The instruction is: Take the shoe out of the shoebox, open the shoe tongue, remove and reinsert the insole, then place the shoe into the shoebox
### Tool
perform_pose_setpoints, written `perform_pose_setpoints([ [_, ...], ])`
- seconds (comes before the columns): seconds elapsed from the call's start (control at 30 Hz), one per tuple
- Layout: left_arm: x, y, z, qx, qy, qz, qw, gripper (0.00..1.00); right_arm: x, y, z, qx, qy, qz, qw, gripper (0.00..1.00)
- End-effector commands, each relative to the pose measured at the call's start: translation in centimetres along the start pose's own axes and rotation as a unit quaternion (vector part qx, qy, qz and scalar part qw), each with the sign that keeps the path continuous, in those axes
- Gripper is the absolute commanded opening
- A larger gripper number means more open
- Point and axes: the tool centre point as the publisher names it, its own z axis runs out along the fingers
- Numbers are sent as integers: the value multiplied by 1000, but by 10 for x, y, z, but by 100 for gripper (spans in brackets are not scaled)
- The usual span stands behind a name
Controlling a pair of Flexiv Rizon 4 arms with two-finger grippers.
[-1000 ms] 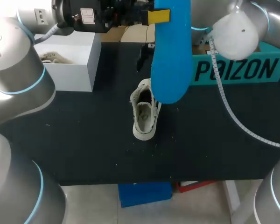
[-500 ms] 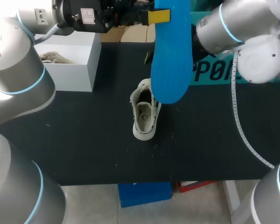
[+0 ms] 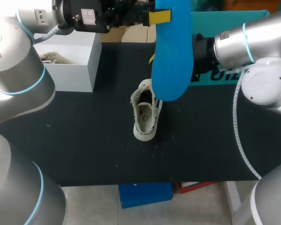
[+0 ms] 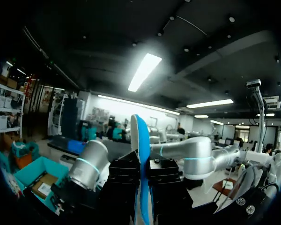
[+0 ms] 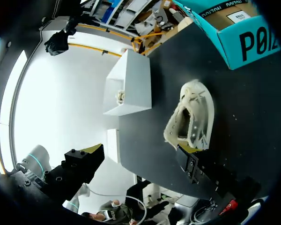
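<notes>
A blue insole [image 3: 171,51] hangs high above the table, and my left gripper [image 3: 160,16] is shut on it near its middle. In the left wrist view the insole [image 4: 141,150] stands edge-on between the black fingers. Below it a cream shoe [image 3: 144,115] lies on the black table with its mouth open and facing up. My right arm [image 3: 246,42] reaches in behind the insole, which hides most of its gripper. In the right wrist view my right gripper [image 5: 139,151] stands wide open above the shoe [image 5: 189,119], holding nothing. The teal shoebox [image 3: 215,77] sits at the back right.
A white box [image 3: 68,63] at the back left holds another pale shoe [image 3: 54,58]. The same white box [image 5: 129,84] shows beyond the shoe in the right wrist view, and the teal shoebox [image 5: 239,33] lies to the other side. Black mat [image 3: 84,140] covers the table.
My right gripper has turned almost in place behind the hanging insole. The left gripper, insole and shoe have stayed put.
</notes>
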Motion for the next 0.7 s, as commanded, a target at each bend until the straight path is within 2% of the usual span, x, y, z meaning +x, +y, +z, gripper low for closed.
perform_pose_setpoints([
  [0.03, -2, 13, 5, -79, -1, 177, 981, 0, -4, -4, -1, -3, 88, -1, 996, 100],
  [0.27, -14, 61, -1, -43, 18, 183, 982, 0, -4, -4, -1, -3, 88, -1, 996, 100],
  [0.4, -23, 83, -8, -7, 26, 184, 983, 0, -4, -4, -1, -3, 88, -1, 996, 100],
  [0.53, -29, 94, -14, 39, 69, 174, 981, 0, -4, -4, -1, -3, 88, -1, 996, 100],
  [0.7, -34, 99, -15, 35, 85, 159, 983, 0, -4, -4, -1, -3, 88, -1, 996, 100],
])
